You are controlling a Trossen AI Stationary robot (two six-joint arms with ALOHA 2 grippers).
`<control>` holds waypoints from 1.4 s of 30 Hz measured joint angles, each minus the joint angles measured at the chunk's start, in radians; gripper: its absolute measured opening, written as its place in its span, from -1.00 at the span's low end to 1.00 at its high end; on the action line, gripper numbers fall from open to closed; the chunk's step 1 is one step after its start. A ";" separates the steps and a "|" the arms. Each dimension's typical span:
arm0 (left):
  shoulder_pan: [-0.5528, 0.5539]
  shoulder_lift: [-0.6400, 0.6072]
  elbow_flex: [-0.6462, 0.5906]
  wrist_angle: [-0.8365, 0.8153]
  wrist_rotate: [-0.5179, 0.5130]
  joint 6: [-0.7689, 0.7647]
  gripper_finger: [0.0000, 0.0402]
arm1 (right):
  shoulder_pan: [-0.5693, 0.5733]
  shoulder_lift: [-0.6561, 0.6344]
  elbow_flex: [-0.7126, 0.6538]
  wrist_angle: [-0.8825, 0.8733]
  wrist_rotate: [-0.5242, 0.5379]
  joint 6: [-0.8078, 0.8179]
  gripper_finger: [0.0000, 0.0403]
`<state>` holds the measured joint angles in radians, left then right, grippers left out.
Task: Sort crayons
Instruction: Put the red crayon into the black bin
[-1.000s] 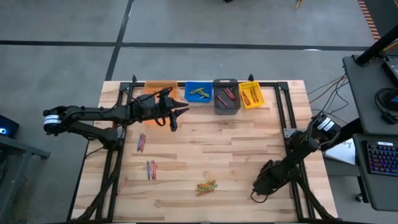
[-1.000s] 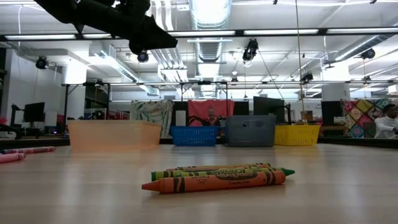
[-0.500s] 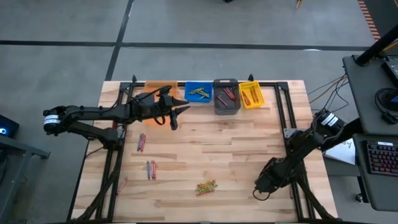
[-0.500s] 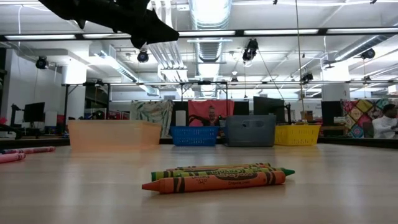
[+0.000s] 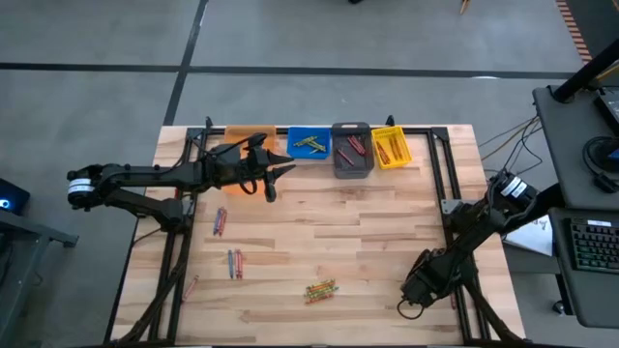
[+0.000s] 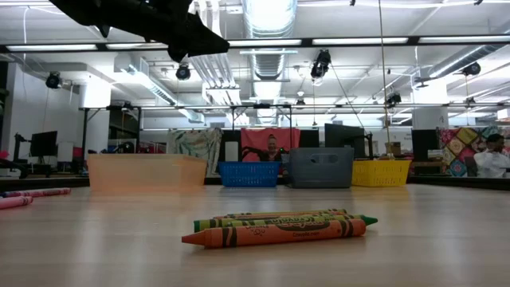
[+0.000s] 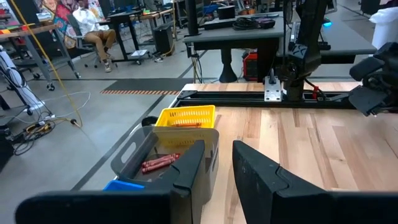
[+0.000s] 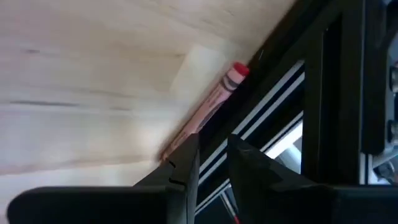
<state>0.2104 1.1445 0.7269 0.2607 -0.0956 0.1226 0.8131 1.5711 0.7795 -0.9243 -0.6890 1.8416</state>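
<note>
The right gripper (image 5: 418, 300) is low at the near right corner of the table (image 5: 387, 242), and its two dark fingers (image 8: 180, 165) are part open with nothing between them, so it holds nothing. Right in front of those fingers lies a red crayon (image 8: 208, 109), resting along the dark frame rail (image 8: 280, 93) at the table's edge. The left gripper (image 5: 274, 174) hangs up in the air just in front of the orange bin (image 5: 244, 135), and its fingers (image 7: 261, 174) are spread apart with nothing held (you can see the wood between them). Past them stand the grey bin (image 7: 163, 155) with red crayons inside and the yellow bin (image 7: 185, 117) with orange ones. From above, the four bins make a row at the far edge, with the blue bin (image 5: 309, 143) between the orange one and the grey one, holding green-yellow crayons. More crayons lie loose on the wood: a red and blue pair (image 5: 220, 221) near the left side, another small bunch (image 5: 235, 263) nearer the front, one red crayon (image 5: 191, 287) by the left rail, and a little pile of orange and green ones (image 6: 279, 225) in the middle front. A person (image 6: 488, 155) sits far off in the room behind the table.
</note>
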 joint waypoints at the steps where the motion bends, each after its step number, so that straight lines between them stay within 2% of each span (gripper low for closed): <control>1: 0.000 0.000 0.000 0.000 0.000 0.000 -0.68 | 0.007 0.000 -0.007 0.014 0.000 0.005 -0.64; 9: 0.000 0.000 0.000 0.000 0.000 0.008 -0.68 | 0.029 0.018 -0.086 0.203 -0.007 0.047 -0.70; 14: 0.000 0.000 -0.001 0.001 0.000 0.022 -0.68 | 0.021 0.027 -0.082 0.197 0.033 -0.024 -0.74; 20: 0.000 0.000 -0.001 0.023 0.000 0.023 -0.68 | 0.004 -0.006 -0.068 0.183 0.080 -0.028 -0.80; 25: 0.000 0.000 -0.002 0.055 0.000 0.023 -0.68 | -0.010 -0.043 -0.029 0.155 0.197 0.004 -0.81; 28: 0.002 0.000 -0.002 0.064 0.000 0.023 -0.68 | -0.021 -0.073 -0.022 0.149 0.224 0.048 -0.81; 31: 0.002 0.000 -0.002 0.071 0.000 0.023 -0.68 | -0.020 -0.096 -0.022 0.133 0.217 0.094 -0.81; 35: 0.001 0.000 -0.002 0.070 0.000 0.023 -0.68 | -0.007 -0.101 -0.022 0.029 0.184 0.125 -0.81; 42: 0.001 0.000 -0.002 0.069 0.000 0.023 -0.68 | -0.006 -0.045 -0.033 -0.048 0.139 0.052 -0.81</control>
<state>0.2115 1.1446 0.7254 0.3300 -0.0953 0.1454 0.8066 1.5263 0.7463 -0.9723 -0.5503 1.8937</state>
